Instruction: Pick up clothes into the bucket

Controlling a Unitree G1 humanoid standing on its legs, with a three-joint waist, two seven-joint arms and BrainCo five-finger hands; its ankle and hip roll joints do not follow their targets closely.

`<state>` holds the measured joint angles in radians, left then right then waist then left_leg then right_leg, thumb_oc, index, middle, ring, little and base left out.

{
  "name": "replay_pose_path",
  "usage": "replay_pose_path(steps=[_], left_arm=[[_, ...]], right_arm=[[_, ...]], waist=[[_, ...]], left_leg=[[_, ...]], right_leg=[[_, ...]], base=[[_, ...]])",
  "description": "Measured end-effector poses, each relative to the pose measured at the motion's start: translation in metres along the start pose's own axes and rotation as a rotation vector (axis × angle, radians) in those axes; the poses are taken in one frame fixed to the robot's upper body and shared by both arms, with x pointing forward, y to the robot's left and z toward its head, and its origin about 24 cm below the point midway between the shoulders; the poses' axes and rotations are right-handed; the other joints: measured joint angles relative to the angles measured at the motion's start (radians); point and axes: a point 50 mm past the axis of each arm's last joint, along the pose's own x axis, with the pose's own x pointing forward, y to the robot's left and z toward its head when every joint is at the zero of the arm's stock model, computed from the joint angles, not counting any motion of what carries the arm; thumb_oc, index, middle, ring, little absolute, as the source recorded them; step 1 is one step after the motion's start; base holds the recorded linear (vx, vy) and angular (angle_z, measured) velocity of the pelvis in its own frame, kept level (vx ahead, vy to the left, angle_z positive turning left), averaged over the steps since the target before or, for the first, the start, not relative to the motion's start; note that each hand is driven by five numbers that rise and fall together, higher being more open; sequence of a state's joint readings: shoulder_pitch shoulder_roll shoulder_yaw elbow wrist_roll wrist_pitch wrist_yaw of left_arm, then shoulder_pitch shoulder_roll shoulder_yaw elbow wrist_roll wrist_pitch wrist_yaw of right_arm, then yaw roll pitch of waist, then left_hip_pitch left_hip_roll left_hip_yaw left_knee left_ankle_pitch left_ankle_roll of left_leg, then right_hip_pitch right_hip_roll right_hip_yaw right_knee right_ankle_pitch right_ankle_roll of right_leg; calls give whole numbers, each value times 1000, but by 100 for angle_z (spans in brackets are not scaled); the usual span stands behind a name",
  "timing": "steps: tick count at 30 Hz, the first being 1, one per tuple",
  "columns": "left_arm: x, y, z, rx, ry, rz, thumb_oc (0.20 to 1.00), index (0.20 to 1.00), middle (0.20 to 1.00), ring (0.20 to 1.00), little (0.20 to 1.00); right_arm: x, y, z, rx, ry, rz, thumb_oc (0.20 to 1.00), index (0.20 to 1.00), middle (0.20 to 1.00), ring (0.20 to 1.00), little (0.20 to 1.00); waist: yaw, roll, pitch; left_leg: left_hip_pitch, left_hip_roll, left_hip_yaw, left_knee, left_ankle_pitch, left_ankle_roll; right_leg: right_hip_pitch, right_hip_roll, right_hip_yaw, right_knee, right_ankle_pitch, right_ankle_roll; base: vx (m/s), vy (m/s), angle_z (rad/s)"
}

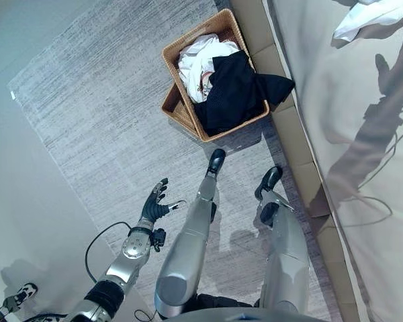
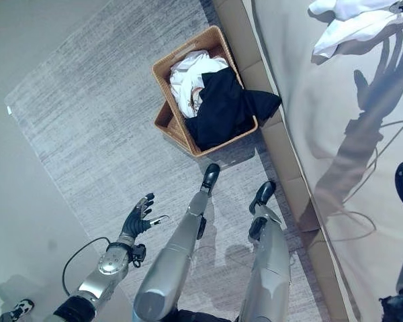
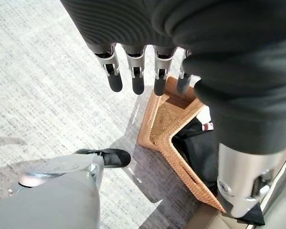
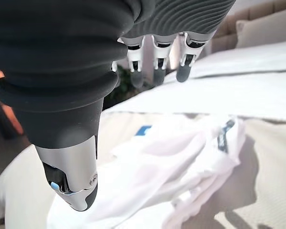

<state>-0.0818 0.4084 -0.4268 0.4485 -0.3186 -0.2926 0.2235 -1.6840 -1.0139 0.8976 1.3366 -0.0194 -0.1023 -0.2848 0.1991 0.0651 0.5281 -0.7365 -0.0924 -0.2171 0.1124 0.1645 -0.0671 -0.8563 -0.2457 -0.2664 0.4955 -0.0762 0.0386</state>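
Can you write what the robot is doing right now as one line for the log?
basket: on rug, holds white and black clothes | white garment: on bed, not picked up | right hand: open above it | left hand: open, idle

Silver arms; dark ribbed covers; dark-tipped fingers (image 3: 115,82).

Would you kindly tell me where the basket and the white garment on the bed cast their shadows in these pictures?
Left eye view: the wicker basket throws a dark shadow onto the carpet on its near side, so light probably comes from beyond it. Right wrist view: the white garment casts a soft shadow on the bed beside it, while the sheet farther off is brightly lit.
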Motion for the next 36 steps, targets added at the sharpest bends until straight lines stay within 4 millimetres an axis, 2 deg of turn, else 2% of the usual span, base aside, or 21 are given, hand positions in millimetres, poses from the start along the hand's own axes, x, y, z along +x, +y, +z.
replay_pose_path(steps=[9, 17, 28, 36], left_arm=[[0, 1, 9, -51, -38, 13, 1000, 1000, 1000, 1000, 1000], [-4, 2, 10, -84, -44, 21, 1000, 1000, 1000, 1000, 1000], [-2, 2, 36, -138, -161, 26, 1000, 1000, 1000, 1000, 1000], [-2, 2, 36, -139, -163, 30, 1000, 1000, 1000, 1000, 1000]], right_arm=[[3, -5, 5, -5, -9, 9, 1000, 1000, 1000, 1000, 1000], [10, -30, 22, 38, -44, -49, 1000, 1000, 1000, 1000, 1000], [11, -31, 22, 52, -44, -35, 1000, 1000, 1000, 1000, 1000], [11, -34, 23, 69, -43, -44, 1000, 1000, 1000, 1000, 1000]], waist=[[28, 2, -1], [37, 2, -1], [36, 2, -1], [36, 2, -1]], left_leg=[[-57, 5, -6, 0, 8, -11], [-123, 6, -8, 6, 13, -16], [-186, 3, -8, 22, 13, -16], [-240, 1, -8, 39, 13, -16]], right_leg=[[-72, -1, -1, 38, -18, -10], [-141, -1, -2, 54, -19, -12], [-204, -4, 0, 69, -19, -13], [-257, -6, 0, 85, -19, -13]], base=[[10, -44, 2], [0, 0, 0], [0, 0, 0], [0, 0, 0]])
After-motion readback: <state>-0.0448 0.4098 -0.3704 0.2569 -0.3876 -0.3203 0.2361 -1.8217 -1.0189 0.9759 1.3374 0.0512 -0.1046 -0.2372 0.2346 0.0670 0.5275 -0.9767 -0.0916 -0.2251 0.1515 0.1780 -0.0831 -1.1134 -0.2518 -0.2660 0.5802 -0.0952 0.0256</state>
